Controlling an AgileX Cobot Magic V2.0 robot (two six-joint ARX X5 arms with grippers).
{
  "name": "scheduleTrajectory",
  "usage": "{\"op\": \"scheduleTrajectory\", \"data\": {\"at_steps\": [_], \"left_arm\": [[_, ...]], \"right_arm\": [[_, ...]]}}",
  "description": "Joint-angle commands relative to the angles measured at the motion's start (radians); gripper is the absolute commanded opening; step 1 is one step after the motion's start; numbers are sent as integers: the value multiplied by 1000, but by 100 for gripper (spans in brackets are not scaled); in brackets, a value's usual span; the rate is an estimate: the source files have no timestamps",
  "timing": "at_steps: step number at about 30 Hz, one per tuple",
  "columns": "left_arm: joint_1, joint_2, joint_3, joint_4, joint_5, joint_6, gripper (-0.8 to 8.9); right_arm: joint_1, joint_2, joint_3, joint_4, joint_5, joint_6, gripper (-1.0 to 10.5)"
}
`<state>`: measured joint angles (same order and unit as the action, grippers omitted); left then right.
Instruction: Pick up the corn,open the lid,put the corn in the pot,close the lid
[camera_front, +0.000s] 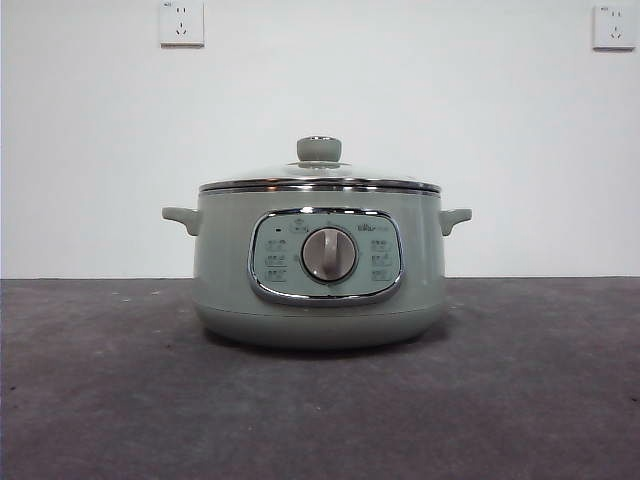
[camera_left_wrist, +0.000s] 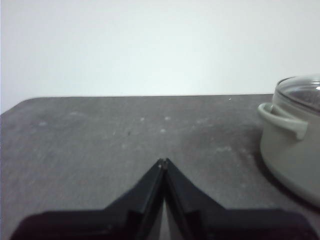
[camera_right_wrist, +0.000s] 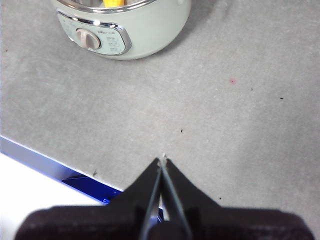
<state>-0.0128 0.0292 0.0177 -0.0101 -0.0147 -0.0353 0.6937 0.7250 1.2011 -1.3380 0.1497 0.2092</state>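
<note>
Dark grey tabletop (camera_front: 100, 400) before a white wall carries the pot (camera_front: 318, 270) with the lid (camera_front: 319, 178) seated on it and yellow corn (camera_right_wrist: 113, 3) showing inside, while the left gripper (camera_left_wrist: 163, 161) sits low beside the pot and the right gripper (camera_right_wrist: 162, 160) hangs above the table before it, both with jaws pressed together, empty.

We see a dark grey table (camera_front: 100, 400) (its surface faintly speckled) meeting a plain white wall (camera_front: 90, 160). Two white wall sockets (camera_front: 181, 22) sit high up, the second socket (camera_front: 613, 26) well apart at the right.
</note>
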Motion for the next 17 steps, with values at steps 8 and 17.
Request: {"op": "scheduleTrajectory", "data": {"at_steps": [8, 17], "left_arm": [[8, -24, -10, -154, -9, 36, 3], [8, 20, -10, -154, -8, 36, 3]], "right_arm": [[1, -1, -11, 5, 0, -8, 0], [1, -1, -11, 5, 0, -8, 0]]}}
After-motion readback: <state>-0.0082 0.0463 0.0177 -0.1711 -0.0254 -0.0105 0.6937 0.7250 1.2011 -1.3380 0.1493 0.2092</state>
